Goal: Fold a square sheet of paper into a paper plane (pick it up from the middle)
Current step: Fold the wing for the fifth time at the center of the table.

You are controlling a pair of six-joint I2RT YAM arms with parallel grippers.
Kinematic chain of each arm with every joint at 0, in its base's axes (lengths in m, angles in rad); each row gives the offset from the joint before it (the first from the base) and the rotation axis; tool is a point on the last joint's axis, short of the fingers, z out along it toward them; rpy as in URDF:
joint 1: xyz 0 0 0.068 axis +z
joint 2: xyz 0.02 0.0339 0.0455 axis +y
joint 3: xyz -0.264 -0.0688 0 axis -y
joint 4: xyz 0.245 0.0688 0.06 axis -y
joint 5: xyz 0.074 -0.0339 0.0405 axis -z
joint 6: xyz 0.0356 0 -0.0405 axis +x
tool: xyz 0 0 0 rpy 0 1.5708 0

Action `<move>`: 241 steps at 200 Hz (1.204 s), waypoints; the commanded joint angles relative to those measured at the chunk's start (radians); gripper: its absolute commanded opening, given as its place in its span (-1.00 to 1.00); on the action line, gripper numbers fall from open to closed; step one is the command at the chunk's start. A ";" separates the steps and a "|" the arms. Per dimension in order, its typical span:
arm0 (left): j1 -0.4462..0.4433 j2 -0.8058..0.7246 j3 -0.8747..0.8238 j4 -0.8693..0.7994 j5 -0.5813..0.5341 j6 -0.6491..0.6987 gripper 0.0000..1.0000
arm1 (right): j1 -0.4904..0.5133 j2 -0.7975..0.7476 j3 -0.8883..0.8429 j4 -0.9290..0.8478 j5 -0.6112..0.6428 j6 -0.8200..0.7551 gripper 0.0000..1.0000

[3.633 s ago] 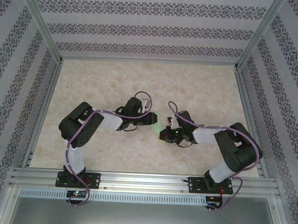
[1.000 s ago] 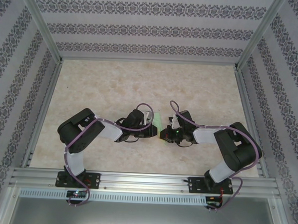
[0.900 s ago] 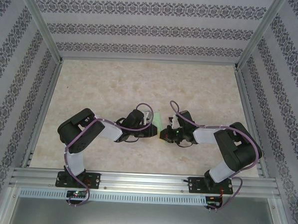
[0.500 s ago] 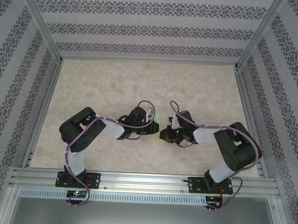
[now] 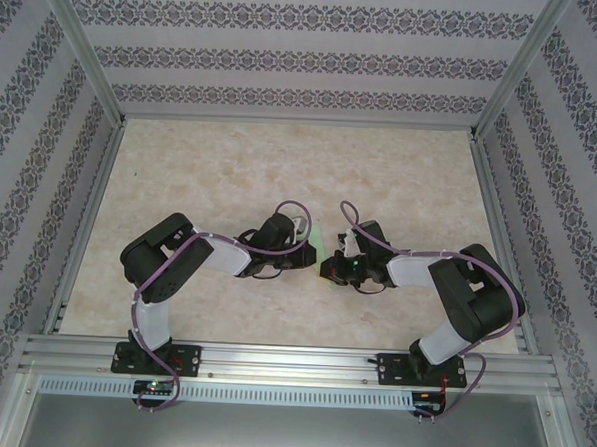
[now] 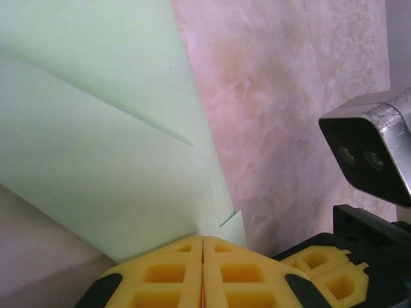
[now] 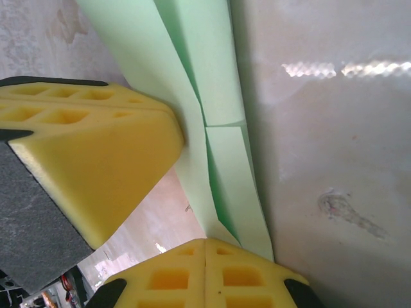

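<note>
Grips the green paper (image 5: 323, 239) from both sides near the middle of the worktop (image 5: 232, 160); pinches its lower corner with the left gripper (image 6: 203, 240), yellow fingers (image 6: 167, 273) nearly shut with a small gap; clamps a narrow folded end with the right gripper (image 7: 205, 242), closed more tightly; shows several creases and layered flaps across the pale sheet; from above, leaves only a small green sliver between the two gripper tips, nearly tip to tip; touches the paper's side with the left gripper just above the right gripper's hold.
</note>
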 commanded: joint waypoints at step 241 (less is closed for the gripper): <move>0.139 0.071 0.080 -0.054 -0.013 0.062 -0.74 | -0.012 0.042 -0.062 -0.099 0.066 -0.046 -1.00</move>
